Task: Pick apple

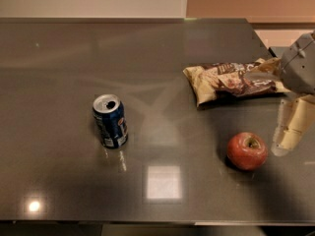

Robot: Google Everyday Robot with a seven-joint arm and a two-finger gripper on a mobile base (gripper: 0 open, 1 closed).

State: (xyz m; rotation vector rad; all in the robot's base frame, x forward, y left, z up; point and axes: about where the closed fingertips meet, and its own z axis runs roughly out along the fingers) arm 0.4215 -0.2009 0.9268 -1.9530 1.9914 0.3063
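The apple [247, 151] is round and red with yellowish patches and a stem dimple on top. It sits on the dark table [147, 58] at the right, toward the near edge. My gripper [289, 129] comes in from the right edge of the camera view. It hangs just to the right of the apple, a small gap away, with its cream tip well above the table. Its grey body [301, 68] is above it, over the end of the snack bag.
A brown and cream snack bag [231, 80] lies behind the apple. A blue soda can [110, 121] stands upright at centre left. The table's right edge runs close behind the gripper. Bright light reflections show on the near part of the table.
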